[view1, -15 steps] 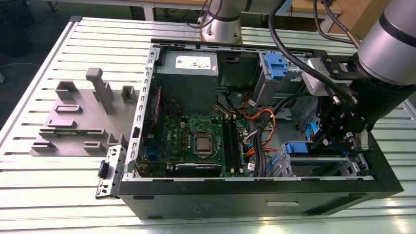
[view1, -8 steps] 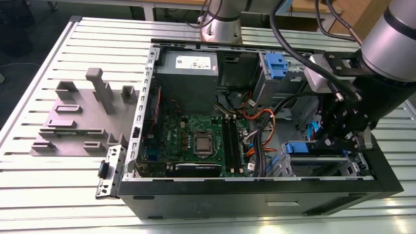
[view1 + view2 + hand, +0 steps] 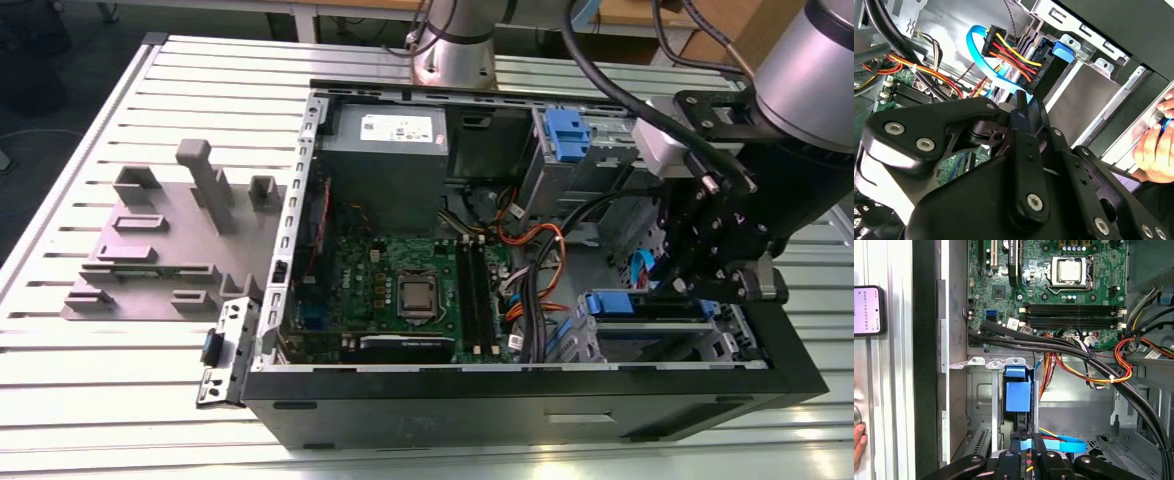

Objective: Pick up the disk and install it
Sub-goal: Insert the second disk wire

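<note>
You have on the tabletop [image 3: 80,400] one open computer case [image 3: 534,420], with a fixture [image 3: 160,240] beside it at the exterior view's left. In the case: motherboard [image 3: 387,270] on its floor, power supply [image 3: 387,150] beyond it, and drive bay [image 3: 654,335] at the exterior view's right with the gripper [image 3: 701,288] above. A phone [image 3: 868,310] lies on the tabletop outside the case wall.

No print is legible on the white label [image 3: 398,127] or phone screen [image 3: 867,310].
</note>
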Available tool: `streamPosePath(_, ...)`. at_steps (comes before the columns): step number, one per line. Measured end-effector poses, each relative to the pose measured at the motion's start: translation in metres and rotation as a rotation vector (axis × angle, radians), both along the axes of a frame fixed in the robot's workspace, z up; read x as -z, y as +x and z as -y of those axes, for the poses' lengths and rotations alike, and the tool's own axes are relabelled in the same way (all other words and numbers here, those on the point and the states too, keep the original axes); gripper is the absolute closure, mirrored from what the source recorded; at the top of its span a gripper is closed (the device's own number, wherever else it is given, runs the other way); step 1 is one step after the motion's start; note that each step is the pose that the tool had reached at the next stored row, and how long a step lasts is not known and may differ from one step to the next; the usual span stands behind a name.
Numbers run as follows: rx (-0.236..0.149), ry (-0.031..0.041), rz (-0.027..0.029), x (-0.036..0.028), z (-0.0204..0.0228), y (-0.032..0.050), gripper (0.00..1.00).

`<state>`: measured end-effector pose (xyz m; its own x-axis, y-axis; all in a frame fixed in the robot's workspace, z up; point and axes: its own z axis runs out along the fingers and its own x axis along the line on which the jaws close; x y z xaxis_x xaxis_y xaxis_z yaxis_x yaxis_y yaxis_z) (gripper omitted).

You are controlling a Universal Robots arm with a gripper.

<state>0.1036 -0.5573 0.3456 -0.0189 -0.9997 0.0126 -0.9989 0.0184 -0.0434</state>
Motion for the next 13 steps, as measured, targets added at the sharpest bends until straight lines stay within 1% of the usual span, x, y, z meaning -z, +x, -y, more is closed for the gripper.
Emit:
streamPosePath(1,0.000,-0.0002,-0.0001,-0.0001,0.0000,0.0000,0.78)
streamPosePath(2,0.000,-0.0003,-0.0001,-0.0002,0.0000,0.0000,0.84)
streamPosePath(3,0.000,-0.0003,-0.0002,-0.0002,0.0000,0.0000,0.84)
streamPosePath(4,0.000,-0.0003,-0.0002,-0.0002,0.0000,0.0000,0.89)
streamPosePath(13,0.000,-0.0003,-0.0011,-0.0002,0.0000,0.0000,0.89)
